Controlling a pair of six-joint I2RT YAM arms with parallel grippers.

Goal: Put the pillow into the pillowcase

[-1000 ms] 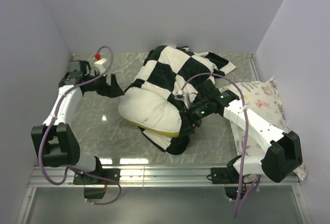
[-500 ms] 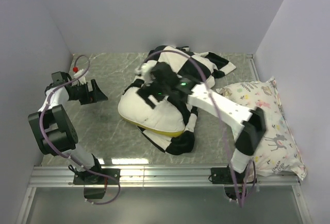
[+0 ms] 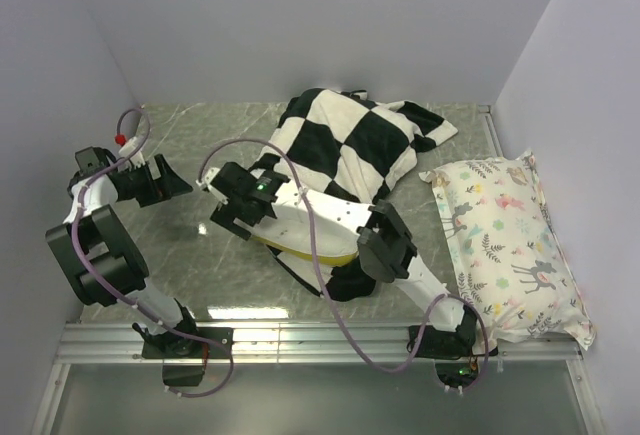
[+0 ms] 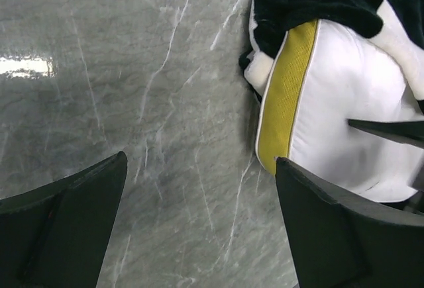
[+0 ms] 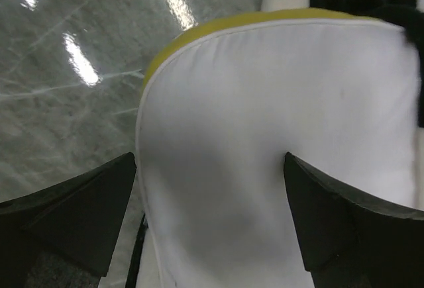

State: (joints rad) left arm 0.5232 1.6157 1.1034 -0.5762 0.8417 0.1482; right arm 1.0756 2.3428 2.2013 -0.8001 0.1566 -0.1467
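Our right gripper (image 5: 209, 159), fingers apart, hovers over the bare yellow-banded end of the pillow (image 4: 344, 96), our left gripper (image 4: 200, 162), also apart, hangs just left of it, and farther back the pillowcase (image 3: 350, 145) covers only part of the pillow, so we judge most of the stuffing is left to do.

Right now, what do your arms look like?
The left arm and right arm are white with chunky black joints. Lilac cables loop along them. The left end effector and right end effector have black wedge-shaped fingers.

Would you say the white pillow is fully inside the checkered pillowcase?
Only partly: the soft white pillow, yellow band showing, protrudes from the black-and-white checkered fabric pillowcase.
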